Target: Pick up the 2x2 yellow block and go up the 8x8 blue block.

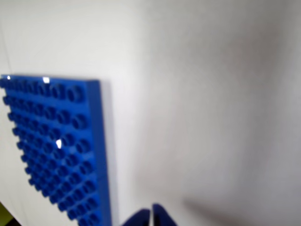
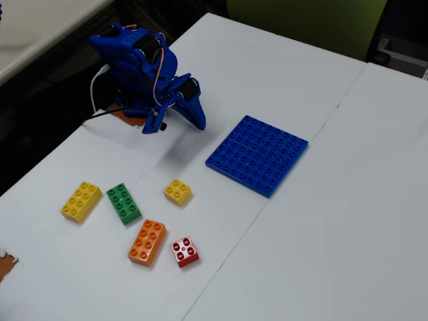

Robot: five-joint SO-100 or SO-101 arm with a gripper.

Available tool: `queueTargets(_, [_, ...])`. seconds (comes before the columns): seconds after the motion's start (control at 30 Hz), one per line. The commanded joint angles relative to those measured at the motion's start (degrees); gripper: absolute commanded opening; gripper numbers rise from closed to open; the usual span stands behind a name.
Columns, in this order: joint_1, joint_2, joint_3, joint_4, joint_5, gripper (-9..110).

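Observation:
The small square 2x2 yellow block (image 2: 177, 192) lies on the white table, left of and nearer than the 8x8 blue block (image 2: 257, 155), a flat studded plate. The plate fills the left of the wrist view (image 1: 56, 146); the yellow block is out of that view. The blue arm is folded at the back left, and my gripper (image 2: 199, 124) hangs above the table between its base and the plate, well away from the yellow block. Its two blue fingertips meet at the bottom edge of the wrist view (image 1: 151, 217), shut with nothing between them.
A long yellow brick (image 2: 81, 201), a green brick (image 2: 124, 203), an orange brick (image 2: 147, 242) and a red square brick (image 2: 184, 252) lie near the yellow block. A table seam (image 2: 281, 180) runs diagonally past the plate's right edge.

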Motion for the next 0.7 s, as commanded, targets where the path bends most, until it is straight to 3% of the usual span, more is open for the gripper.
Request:
queueTargets(0.0, [0.2, 2.5, 0.0, -1.1, -0.3, 2])
queueTargets(0.67, [0.2, 2.5, 0.0, -1.1, -0.4, 0])
